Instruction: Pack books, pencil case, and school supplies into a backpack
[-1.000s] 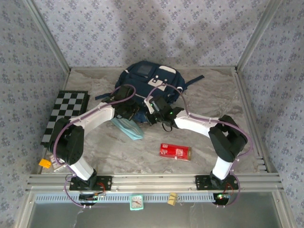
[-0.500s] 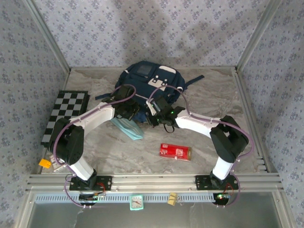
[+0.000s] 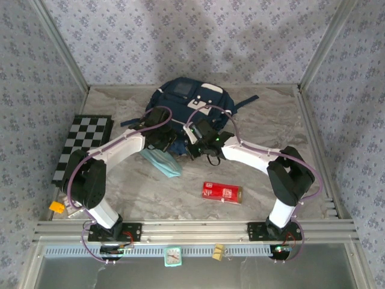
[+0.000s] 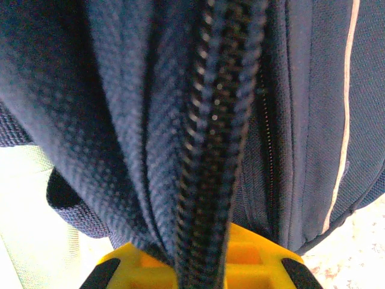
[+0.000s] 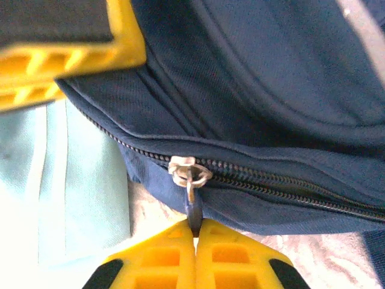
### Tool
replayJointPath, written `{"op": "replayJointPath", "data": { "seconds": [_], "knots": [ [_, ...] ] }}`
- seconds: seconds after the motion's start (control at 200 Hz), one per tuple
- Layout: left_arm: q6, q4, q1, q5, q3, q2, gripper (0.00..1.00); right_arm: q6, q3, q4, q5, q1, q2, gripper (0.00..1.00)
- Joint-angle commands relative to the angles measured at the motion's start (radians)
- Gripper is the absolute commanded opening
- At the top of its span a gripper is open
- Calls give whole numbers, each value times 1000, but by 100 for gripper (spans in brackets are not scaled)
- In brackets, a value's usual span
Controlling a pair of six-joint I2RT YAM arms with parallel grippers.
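**Operator:** What has just changed on your right side?

**Arm:** My right gripper [image 5: 195, 238] has just snapped closed. A moment ago its jaws stood a little apart at the bag's mouth. Now they pinch the dark pull tab [image 5: 194, 212] hanging from the silver zip slider [image 5: 188, 169] of the backpack [image 3: 194, 98], with nothing but the tab between the yellow fingers.

**Operator:** And the left?

**Arm:** No change there. My left gripper [image 4: 201, 268] stays clamped on a fold of the backpack's fabric, with the zip teeth [image 4: 210, 150] running right through the pinch. That holds the rim taut.

**Operator:** What does that mean for the packing?

**Arm:** I judge I am set to draw the slider along its track and widen the opening. The pencil case [image 3: 161, 161] lies on the table [image 3: 150, 195], tucked against the backpack's near edge just beside my left gripper. The red supplies box [image 3: 221, 192] lies well apart, nearer my bases. Neither is packed yet.

**Operator:** How are you standing?

**Arm:** Both arms reach forward with elbows spread wide, and the forearms converge until the wrists nearly meet at the backpack's near edge. My right wrist has edged slightly closer to the bag.
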Motion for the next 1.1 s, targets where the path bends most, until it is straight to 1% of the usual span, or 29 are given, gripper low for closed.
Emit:
{"op": "replayJointPath", "data": {
  "seconds": [0.0,0.09,0.19,0.31,0.335,0.45,0.57,0.77,0.82,0.845,0.9,0.985,1.015,1.094],
  "knots": [
    [26,28,-1,-32,63,-33,0,19,49,-48,54,-13,11,0],
    [39,20,2,-43,57,-46,0,73,15,-61,44,-26,-11,0],
    [42,26,6,-51,36,-58,0,140,2,-122,51,-45,-6,0],
    [55,16,18,-51,27,-67,0,205,-6,-162,71,-92,-8,0],
    [57,12,21,-54,25,-70,0,218,-45,-165,73,-103,-11,0],
    [77,-7,35,-70,18,-95,0,269,-70,-179,78,-160,-10,0],
    [93,-18,44,-92,9,-118,0,280,-71,-176,92,-225,14,0],
    [123,-35,65,-98,-5,-139,0,278,-37,-131,119,-335,63,0],
    [126,-31,68,-91,-10,-140,0,270,-23,-114,106,-355,75,0],
    [126,-29,69,-83,-13,-140,0,253,-7,-106,70,-362,79,0],
    [131,-12,71,-61,-12,-133,0,199,17,-79,-29,-346,76,0],
    [141,-11,69,-42,6,-124,0,124,-6,-14,-59,-253,42,0],
    [145,-15,69,-43,14,-124,0,98,-58,22,-77,-222,32,0],
    [146,-13,69,-50,13,-127,0,58,-90,81,-114,-172,16,9]
  ]
}}
